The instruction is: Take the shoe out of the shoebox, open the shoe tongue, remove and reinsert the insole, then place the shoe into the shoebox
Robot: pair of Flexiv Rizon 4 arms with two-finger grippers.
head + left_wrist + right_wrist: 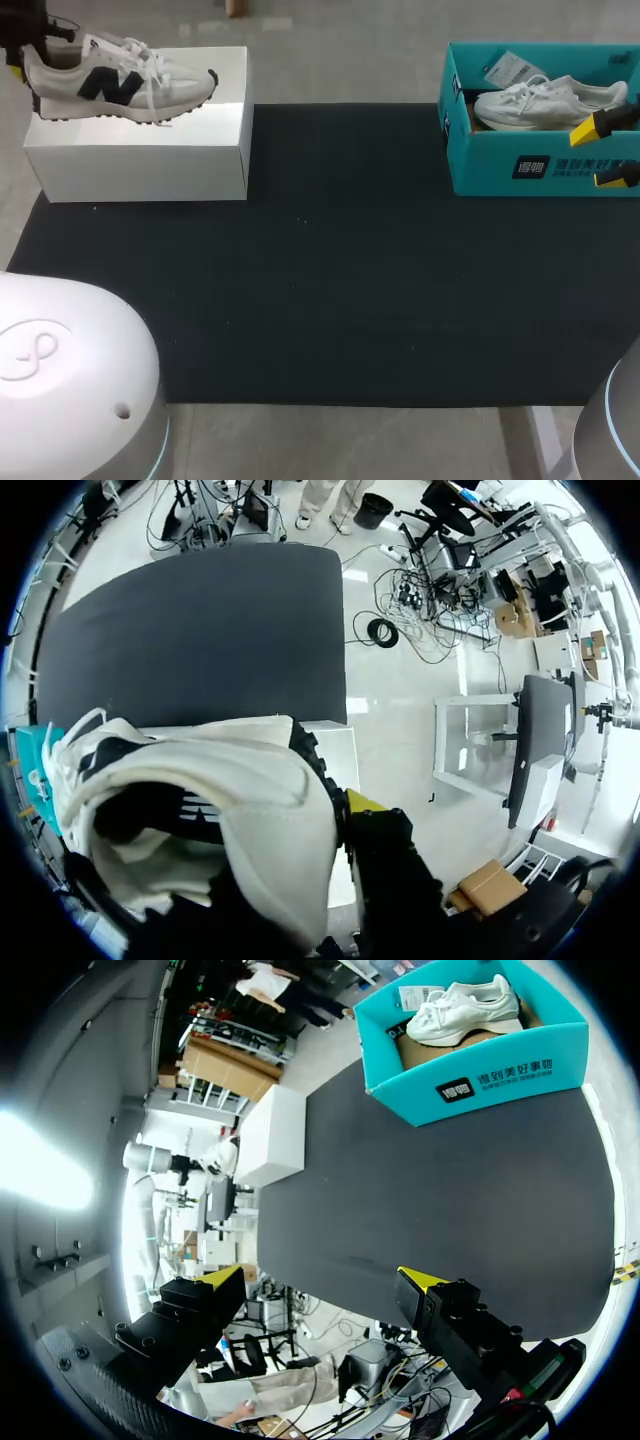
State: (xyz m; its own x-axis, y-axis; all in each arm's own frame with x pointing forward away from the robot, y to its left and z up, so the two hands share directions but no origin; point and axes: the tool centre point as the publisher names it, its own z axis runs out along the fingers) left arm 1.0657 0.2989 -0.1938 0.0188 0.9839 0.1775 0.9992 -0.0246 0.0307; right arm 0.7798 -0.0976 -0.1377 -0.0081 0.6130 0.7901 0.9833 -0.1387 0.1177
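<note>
Shoes, two: black-marked white sneaker (115,82) hangs above one white rectangular box (140,150), heel clamped by left gripper (36,50); plain white sneaker (540,100) lies in one teal cardboard shoebox (480,165). Right gripper (322,1278) gapes wide, empty.

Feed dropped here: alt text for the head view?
A white sneaker with a dark logo hangs above a white box at the far-left corner of the black mat, left gripper at its heel. Far right, a second white sneaker lies in the teal shoebox, right gripper open at its right end.

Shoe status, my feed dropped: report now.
Left gripper shut on sneaker heel, sneaker held above white box. Right gripper open at teal box, white shoe inside. No obstruction seen.
</note>
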